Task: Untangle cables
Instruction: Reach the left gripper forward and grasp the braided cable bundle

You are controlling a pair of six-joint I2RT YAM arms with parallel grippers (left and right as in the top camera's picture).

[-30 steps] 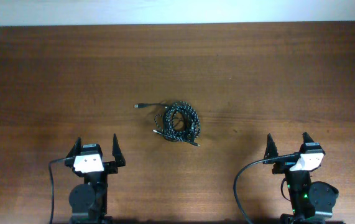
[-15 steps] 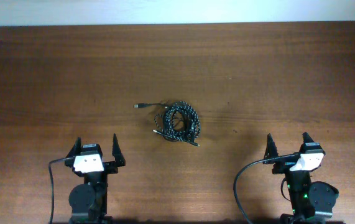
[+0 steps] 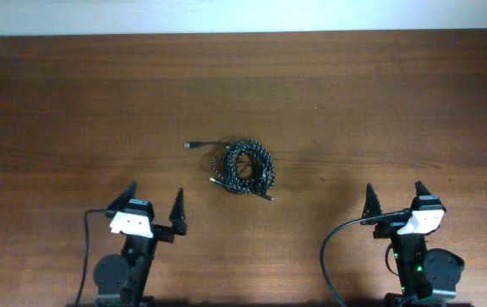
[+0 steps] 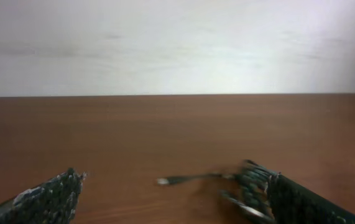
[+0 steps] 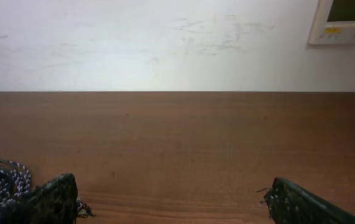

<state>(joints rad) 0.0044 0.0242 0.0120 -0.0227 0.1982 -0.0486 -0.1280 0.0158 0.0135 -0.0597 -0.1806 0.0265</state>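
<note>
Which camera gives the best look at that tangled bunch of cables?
The overhead view: the whole cable bundle lies in plain sight, stray ends included. The left wrist view shows it low and blurred, at the right. The right wrist view catches only a speckled edge at lower left.

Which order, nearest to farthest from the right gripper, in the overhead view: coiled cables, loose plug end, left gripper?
From the right gripper:
1. coiled cables, to its left, mid-table.
2. loose plug end, farther left, beyond them.
3. left gripper, farthest left, near the front edge.
</note>
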